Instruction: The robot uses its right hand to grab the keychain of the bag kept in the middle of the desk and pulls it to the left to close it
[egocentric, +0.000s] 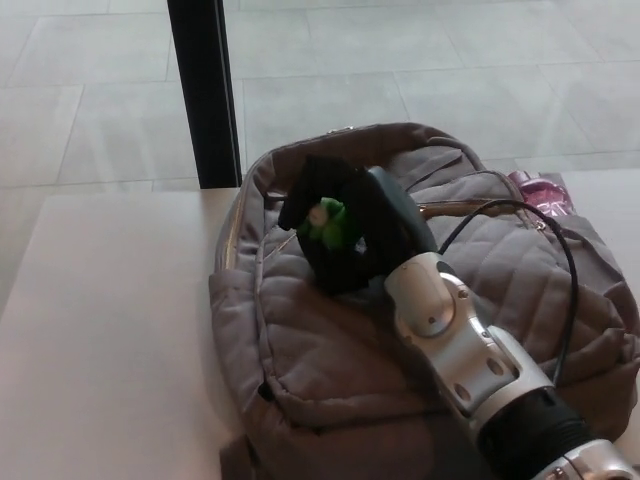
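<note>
- One robot hand shows: the black right hand (345, 225), which comes in from the lower right on a silver, jointed forearm (455, 340).
- Its thick fingers are curled together and pinch one small bright green keychain (328, 218), which shows as a green patch between the dark fingers.
- The hand rests on the top left part of one grey quilted fabric bag (310, 340). The bag lies flat under the hand and spreads away below it and to its right.
- One gold-toned zip line (470, 207) runs across the bag just to the right of the hand. Whether the zip is closed under the hand I cannot tell.
- One thin black cable (565, 260) loops from beside the wrist out over the bag's right half.
- One pale, smooth desk (110, 330) carries the bag. Its bare surface stretches well to the left of the hand.
- One pink, shiny object (535, 188) peeks out behind the bag, well to the right of the hand. What it is I cannot tell.
- One black upright post (205, 90) stands beyond the desk, up and to the left of the hand, against a grey tiled floor (450, 70).
</note>
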